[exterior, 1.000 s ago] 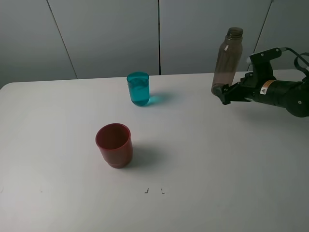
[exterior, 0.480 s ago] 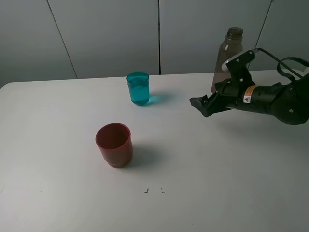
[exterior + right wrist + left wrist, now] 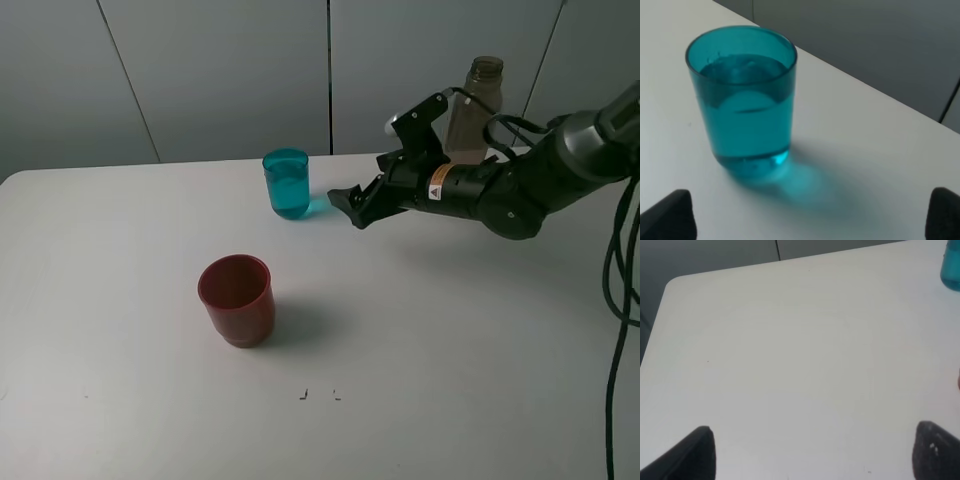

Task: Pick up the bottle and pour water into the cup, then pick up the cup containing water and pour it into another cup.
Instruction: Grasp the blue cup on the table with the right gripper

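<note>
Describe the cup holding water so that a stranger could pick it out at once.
Start at the white table and look toward its far edge, near the grey wall. There stands a slim, see-through teal cup, mostly full of water. The other cup is nearer, wider and dark red.

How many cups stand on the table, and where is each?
2. The teal cup stands towards the back, near the middle. The red cup stands nearer the front, a little to its left. None appears hidden.
</note>
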Controlling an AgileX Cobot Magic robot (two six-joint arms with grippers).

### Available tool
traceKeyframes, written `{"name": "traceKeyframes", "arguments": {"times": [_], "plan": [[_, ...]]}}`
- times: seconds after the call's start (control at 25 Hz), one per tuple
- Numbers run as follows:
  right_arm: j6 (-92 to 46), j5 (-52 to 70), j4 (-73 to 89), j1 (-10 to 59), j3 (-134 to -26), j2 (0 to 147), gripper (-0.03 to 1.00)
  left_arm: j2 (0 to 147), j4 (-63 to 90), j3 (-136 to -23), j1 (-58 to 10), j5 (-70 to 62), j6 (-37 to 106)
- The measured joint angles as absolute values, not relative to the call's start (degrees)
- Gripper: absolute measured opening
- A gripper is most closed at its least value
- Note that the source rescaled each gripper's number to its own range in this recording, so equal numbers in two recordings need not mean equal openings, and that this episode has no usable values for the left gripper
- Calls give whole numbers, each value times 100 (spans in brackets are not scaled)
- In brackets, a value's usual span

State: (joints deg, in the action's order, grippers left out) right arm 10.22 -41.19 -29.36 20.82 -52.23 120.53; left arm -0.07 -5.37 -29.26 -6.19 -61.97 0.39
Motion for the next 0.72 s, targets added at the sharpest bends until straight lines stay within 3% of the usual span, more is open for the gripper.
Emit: {"name": "traceKeyframes", "arguments": {"times": [0.72], "plan": [[1239,-4009,-2746,2622,-6670,13230,100,-7,-537,-2926,-619,-6197,39]]}}
